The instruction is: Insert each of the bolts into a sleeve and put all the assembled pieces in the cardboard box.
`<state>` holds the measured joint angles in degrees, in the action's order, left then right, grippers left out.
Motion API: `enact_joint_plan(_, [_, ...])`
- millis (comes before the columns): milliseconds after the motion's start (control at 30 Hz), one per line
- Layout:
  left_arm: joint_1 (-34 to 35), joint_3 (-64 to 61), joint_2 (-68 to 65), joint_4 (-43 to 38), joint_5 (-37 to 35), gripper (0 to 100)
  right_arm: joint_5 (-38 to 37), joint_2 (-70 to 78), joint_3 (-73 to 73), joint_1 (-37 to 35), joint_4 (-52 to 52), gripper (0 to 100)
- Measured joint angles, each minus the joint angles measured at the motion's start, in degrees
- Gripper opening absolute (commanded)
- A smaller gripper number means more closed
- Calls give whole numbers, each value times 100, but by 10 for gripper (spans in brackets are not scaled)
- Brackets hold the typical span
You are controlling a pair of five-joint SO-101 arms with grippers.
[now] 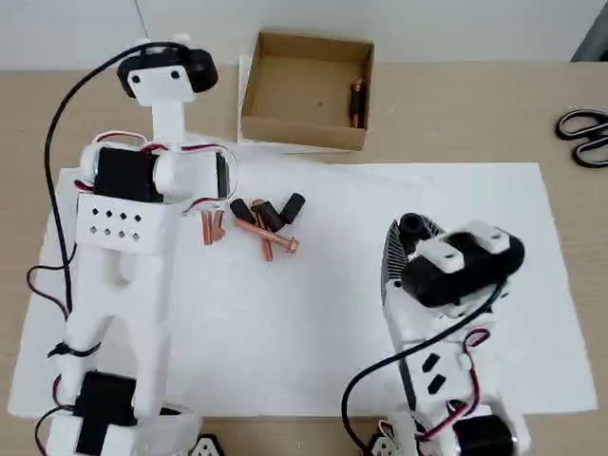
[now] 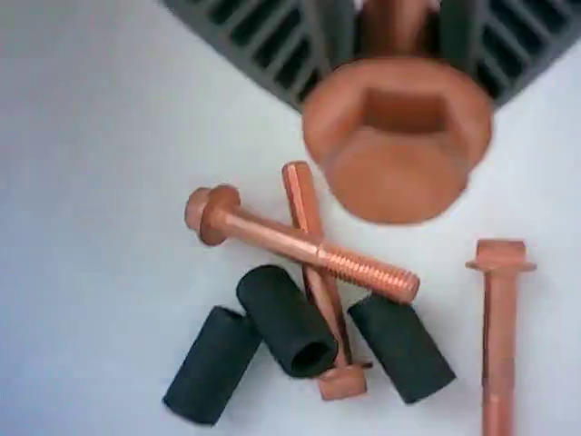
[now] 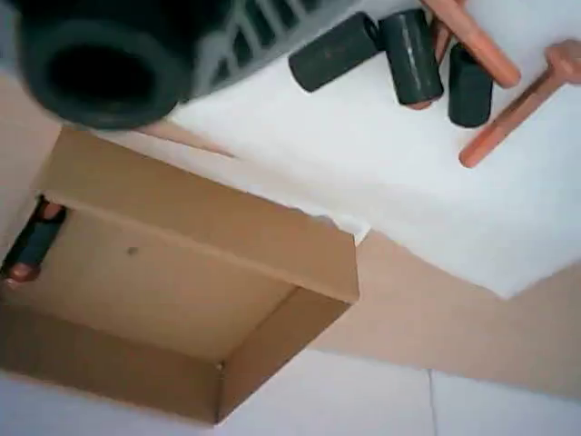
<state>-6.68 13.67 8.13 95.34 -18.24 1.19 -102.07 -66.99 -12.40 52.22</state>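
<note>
Two parts are gripped: a bolt (image 2: 397,136) by L end effector (image 2: 399,23), a black sleeve (image 3: 100,64) by R end effector (image 1: 408,237). 3 sleeves (image 2: 286,320) + 3 bolts (image 2: 300,243) lie on paper (image 1: 313,323) — 1 assembled pc (image 1: 356,103) in cardboard box (image 1: 304,128).

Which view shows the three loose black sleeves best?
The left wrist view: all three sleeves lie close up, one open end visible. The right wrist view shows them farther off; the high view, small among the bolts.
</note>
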Motion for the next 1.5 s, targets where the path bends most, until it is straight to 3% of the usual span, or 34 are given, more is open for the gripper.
enact_joint_plan(233, [-492,0,0,-905,-378,6,747,-97,-993,-9,-422,4])
enact_joint_plan(467, [-1064,0,0,-1327,-378,6,844,-114,-1802,-589,-1363,4])
enact_joint_plan(733, [-1292,0,0,-2242,-668,6,844,-114,-2189,-1116,-1521,4])
enact_joint_plan(900, [-1459,-141,9,-2347,-1160,6,844,-114,-2330,-1125,-1521,4])
enact_joint_plan(1100, [-2127,-923,9,-2488,-1231,6,844,-114,-2330,-1125,-1521,4])
enact_joint_plan(1500, [-2382,-1213,114,-3042,-1363,6,844,-114,-2330,-1125,-1530,4])
